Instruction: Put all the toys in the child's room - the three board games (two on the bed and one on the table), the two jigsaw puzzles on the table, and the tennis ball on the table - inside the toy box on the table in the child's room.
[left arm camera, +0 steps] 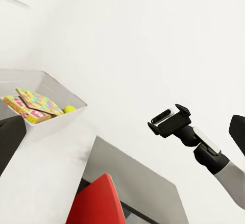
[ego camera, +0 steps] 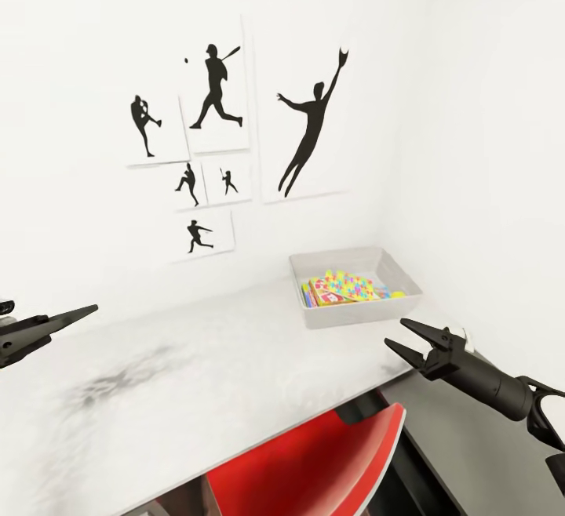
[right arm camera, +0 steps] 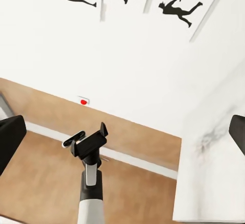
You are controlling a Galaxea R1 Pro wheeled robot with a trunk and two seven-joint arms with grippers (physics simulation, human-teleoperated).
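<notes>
Nearest, a glossy red chair seat (ego camera: 329, 453) tucked under the table (ego camera: 196, 375) edge. Left gripper (ego camera: 67, 318) over the near left of the mottled grey-white top, right gripper (ego camera: 410, 339) off its right edge; both with tapered black jaws apart and empty. Farther back, well apart from either pair of jaws, toy box (ego camera: 353, 285): shallow pale grey bin with sloping walls, at the table's far right corner by the white walls. Inside, flat multicoloured jigsaw puzzles (ego camera: 353, 288) stacked with a lettered board game (left arm camera: 23, 109), yellow tennis ball (left arm camera: 69, 108) alongside. Beyond, black baseball silhouette prints (ego camera: 216, 132) on the wall.
</notes>
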